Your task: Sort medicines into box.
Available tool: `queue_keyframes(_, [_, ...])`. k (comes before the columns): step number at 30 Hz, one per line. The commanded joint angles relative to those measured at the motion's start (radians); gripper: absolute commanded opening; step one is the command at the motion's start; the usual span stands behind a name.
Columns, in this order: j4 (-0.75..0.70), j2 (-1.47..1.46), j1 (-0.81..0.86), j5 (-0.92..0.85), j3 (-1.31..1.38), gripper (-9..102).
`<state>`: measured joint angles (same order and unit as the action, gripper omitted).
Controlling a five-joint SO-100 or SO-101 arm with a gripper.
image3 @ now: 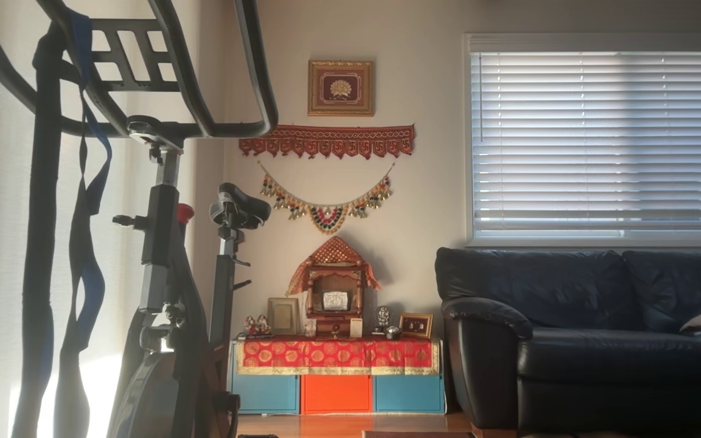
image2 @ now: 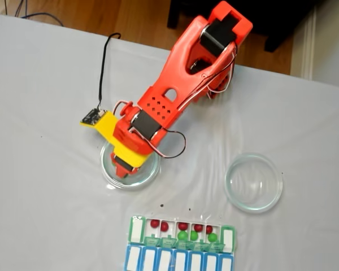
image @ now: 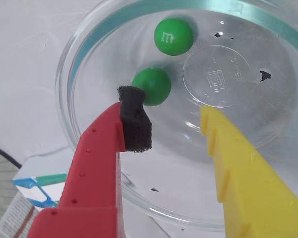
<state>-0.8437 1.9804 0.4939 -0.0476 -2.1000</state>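
Two green medicines [image: 151,85] are lying in the glass dish [image: 69,64] on the left of the fixed view — small, light, hard-shelled and slick, probably prone to rolling, so a pinch across the widest part looks best. The gripper [image: 169,114] is hanging over them with fingers spread wide, holding nothing — the foam pad [image: 135,121] is sitting just beside the nearer one. The box [image2: 181,232] is lying nearer, already holding reds and greens.
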Motion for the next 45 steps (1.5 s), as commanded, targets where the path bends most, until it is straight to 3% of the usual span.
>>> queue_keyframes(1, [-0.005, 0.011, -0.009, 0.005, 0.089, 21])
queue_keyframes(23, [-0.017, -0.041, -0.032, -0.006, 0.103, 22])
queue_keyframes(45, [0.089, 0.029, -0.057, -0.052, -0.012, 23])
